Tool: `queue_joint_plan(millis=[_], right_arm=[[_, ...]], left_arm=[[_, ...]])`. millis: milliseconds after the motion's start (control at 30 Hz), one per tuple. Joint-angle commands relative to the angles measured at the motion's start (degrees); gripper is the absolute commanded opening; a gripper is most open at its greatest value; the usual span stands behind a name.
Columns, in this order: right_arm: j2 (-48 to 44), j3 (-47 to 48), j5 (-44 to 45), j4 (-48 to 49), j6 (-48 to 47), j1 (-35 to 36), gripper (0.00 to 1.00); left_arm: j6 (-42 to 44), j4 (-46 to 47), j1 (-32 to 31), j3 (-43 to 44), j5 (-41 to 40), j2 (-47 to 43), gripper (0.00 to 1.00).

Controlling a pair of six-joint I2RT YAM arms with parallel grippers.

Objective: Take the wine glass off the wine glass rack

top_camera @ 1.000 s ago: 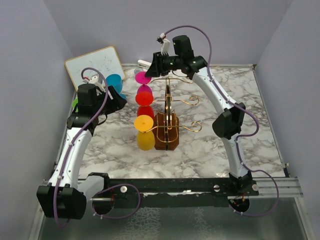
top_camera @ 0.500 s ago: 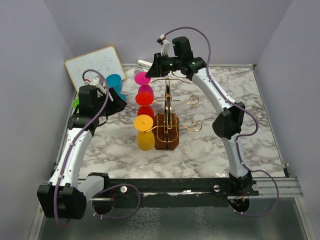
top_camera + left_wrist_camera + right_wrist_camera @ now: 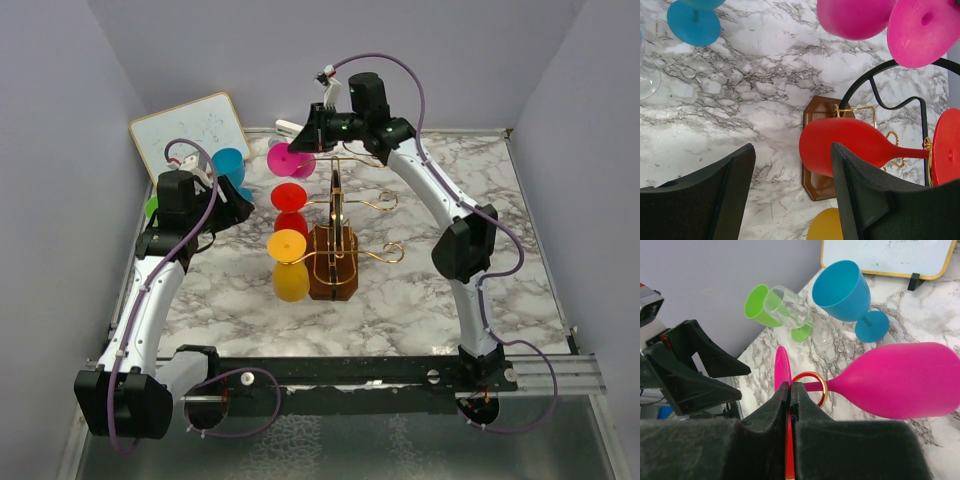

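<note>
Both arms are the same build. Left arm [image 3: 150, 290] and right arm [image 3: 440, 200] have white link shells and chunky, rounded black joint housings [image 3: 463, 245]. One purple cable [image 3: 383, 56] per arm, routed outside in loose loops. White connector block [image 3: 328, 85] at the right wrist, and a small white plug [image 3: 188, 160] with red bits at the left. Left base is a black box [image 3: 120, 402] by a black crossbar [image 3: 340, 372] with two round silver caps [image 3: 245, 378]. Left gripper [image 3: 792, 150] fingers [image 3: 700, 200] are matte black tapered wedges, narrowing to the tips. Right gripper [image 3: 790, 385] fingers [image 3: 835, 450] are equally dark with a grainy finish.
</note>
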Motion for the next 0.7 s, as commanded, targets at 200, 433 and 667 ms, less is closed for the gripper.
queue_joint_plan(millis=[200, 433, 667], right_arm=[[-5.7, -3.8, -4.6, 11.8, 8.6, 0.3, 0.01], [-5.0, -3.6, -5.5, 14.1, 12.6, -0.2, 0.01], [-4.9, -5.5, -6.4, 14.2, 14.3, -0.5, 0.01]], left_arm=[[0.2, 0.0, -0.3, 1.0, 1.0, -2.0, 0.64], [0.7, -0.7, -0.3, 1.5, 0.9, -2.2, 0.64], [1.1, -1.4, -0.3, 1.7, 0.6, -2.3, 0.64]])
